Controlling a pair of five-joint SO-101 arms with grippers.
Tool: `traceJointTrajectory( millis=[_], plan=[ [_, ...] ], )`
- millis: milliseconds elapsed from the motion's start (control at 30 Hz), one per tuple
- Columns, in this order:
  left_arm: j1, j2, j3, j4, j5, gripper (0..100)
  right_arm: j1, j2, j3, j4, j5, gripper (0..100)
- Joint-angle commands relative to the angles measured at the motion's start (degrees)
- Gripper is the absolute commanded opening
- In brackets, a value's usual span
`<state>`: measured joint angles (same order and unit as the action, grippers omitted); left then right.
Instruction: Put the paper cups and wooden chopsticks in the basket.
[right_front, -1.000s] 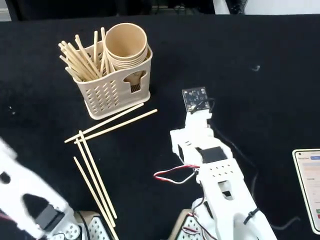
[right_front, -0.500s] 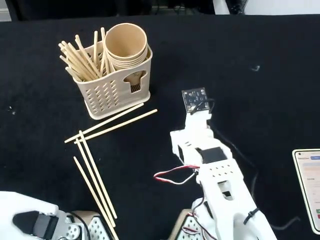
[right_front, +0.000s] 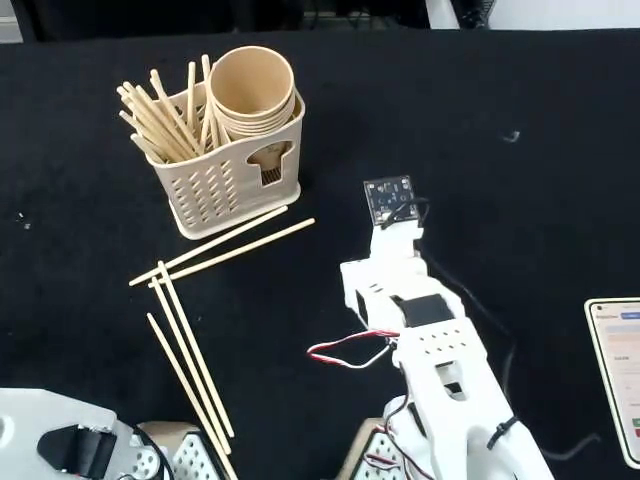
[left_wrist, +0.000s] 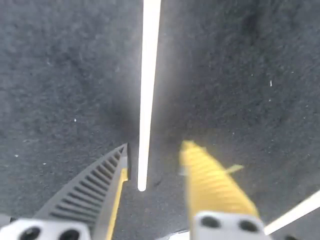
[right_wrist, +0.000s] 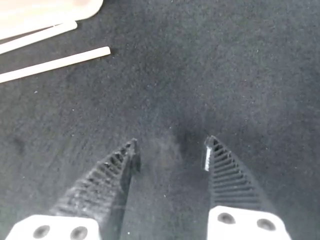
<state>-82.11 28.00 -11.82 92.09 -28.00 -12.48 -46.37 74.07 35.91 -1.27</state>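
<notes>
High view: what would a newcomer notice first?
The basket at the far left of the black cloth stands out, holding stacked paper cups and a bunch of chopsticks. Next come the loose chopsticks scattered on the cloth in front of it. In the left wrist view, the left gripper is open, with one chopstick end lying between its fingers.
</notes>
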Motion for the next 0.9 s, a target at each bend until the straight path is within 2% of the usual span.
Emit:
traceJointTrajectory(
  millis=[0, 267, 500, 667, 767, 867],
  plan=[
    [1.5, -3.0, -7.5, -1.2, -0.2, 23, -0.8, -1.9, 0.0, -0.9, -0.4, 21.5],
    [2.5, 1.4, -9.2, -13.2, 4.9, 22, -0.8, -1.9, 0.0, -0.7, -0.4, 21.5],
    [5.6, 6.1, -9.9, -13.8, 7.1, 20, -0.8, -1.9, 0.0, -0.7, -0.4, 21.5],
    [7.7, 8.2, -9.4, -15.6, 8.2, 2, -0.8, -1.9, 0.0, -0.7, -0.4, 21.5],
    [7.4, 8.1, -9.5, -15.2, 9.1, 3, -0.8, -2.0, 0.4, -0.9, -0.4, 21.5],
    [7.4, 5.0, -11.7, -11.3, 9.1, 3, -0.8, -2.0, 0.4, -0.9, -0.4, 21.5]
  ],
)
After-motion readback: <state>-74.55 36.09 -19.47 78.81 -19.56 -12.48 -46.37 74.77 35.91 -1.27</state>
